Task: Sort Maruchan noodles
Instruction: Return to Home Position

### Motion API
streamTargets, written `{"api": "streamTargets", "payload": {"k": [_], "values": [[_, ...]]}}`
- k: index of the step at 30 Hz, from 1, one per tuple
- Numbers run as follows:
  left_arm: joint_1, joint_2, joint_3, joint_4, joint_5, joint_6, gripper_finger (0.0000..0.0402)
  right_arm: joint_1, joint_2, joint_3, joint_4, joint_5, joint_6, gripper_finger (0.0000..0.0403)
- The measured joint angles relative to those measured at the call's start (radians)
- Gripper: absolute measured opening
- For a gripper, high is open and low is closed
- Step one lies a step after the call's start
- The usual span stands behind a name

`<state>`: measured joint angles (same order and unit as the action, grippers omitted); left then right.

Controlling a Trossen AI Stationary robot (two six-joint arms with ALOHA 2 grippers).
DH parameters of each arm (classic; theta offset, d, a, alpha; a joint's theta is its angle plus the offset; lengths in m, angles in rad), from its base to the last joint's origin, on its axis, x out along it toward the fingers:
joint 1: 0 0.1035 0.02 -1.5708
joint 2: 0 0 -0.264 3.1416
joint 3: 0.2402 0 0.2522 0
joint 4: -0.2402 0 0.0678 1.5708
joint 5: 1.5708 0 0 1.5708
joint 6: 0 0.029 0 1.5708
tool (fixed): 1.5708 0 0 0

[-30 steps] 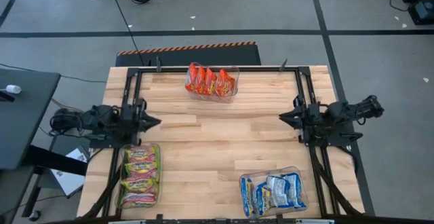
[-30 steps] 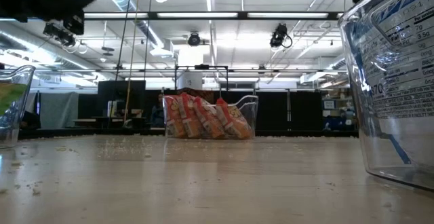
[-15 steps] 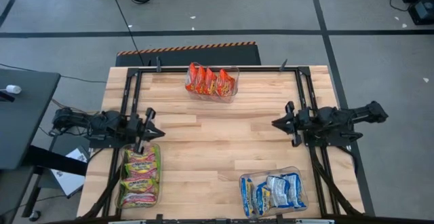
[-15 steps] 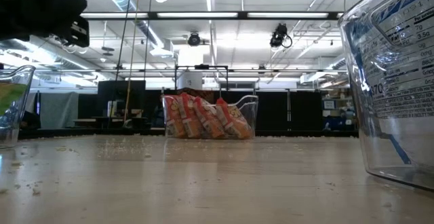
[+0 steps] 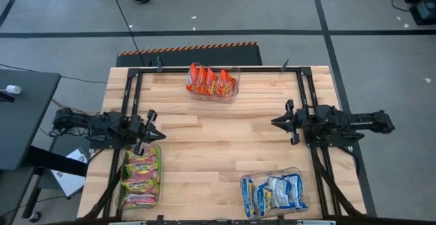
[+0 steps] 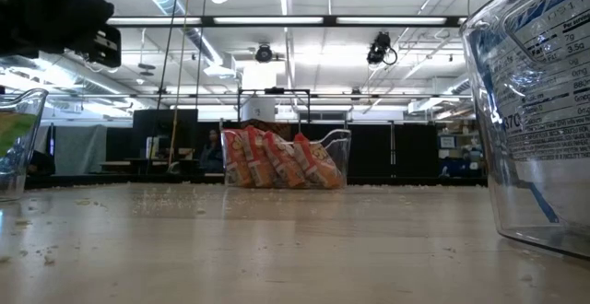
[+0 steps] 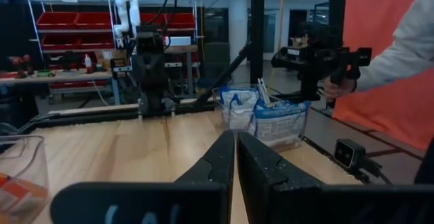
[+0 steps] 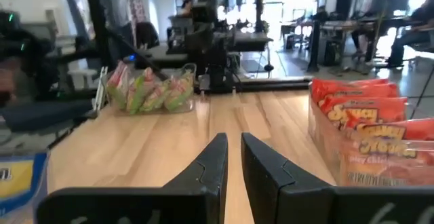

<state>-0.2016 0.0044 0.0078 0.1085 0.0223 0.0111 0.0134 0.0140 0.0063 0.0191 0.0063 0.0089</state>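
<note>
Left gripper (image 5: 151, 123) is hovering at the table's (image 5: 218, 136) left edge, fingers pressed together, gripping nothing. Right gripper (image 5: 278, 122) is hanging at the right edge with only a narrow slit between its fingers, also empty. Maruchan noodles are sitting sorted in three clear bins: red-orange packets (image 5: 212, 81) at the far edge, green-pink-yellow packets (image 5: 139, 176) near left, blue-white packets (image 5: 274, 191) near right.
</note>
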Motion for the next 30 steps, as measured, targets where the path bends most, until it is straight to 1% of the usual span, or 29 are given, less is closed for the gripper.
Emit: {"api": "streamTargets", "payload": {"k": [2, 6, 30], "values": [[0.0, 0.0, 0.0, -0.002, -0.002, -0.005, 0.0025, -0.005, 0.001, 0.0, 0.013, 0.012, 0.033, 0.005], [0.0, 0.002, 0.0, -0.039, 0.0, -0.005, 0.0025, -0.005, 0.007, 0.0, 0.01, 0.056, 0.04, 0.005], [0.0, 0.002, -0.001, -0.039, 0.0, -0.001, 0.0025, -0.005, 0.008, 0.0, 0.011, 0.053, 0.04, 0.005]]}}
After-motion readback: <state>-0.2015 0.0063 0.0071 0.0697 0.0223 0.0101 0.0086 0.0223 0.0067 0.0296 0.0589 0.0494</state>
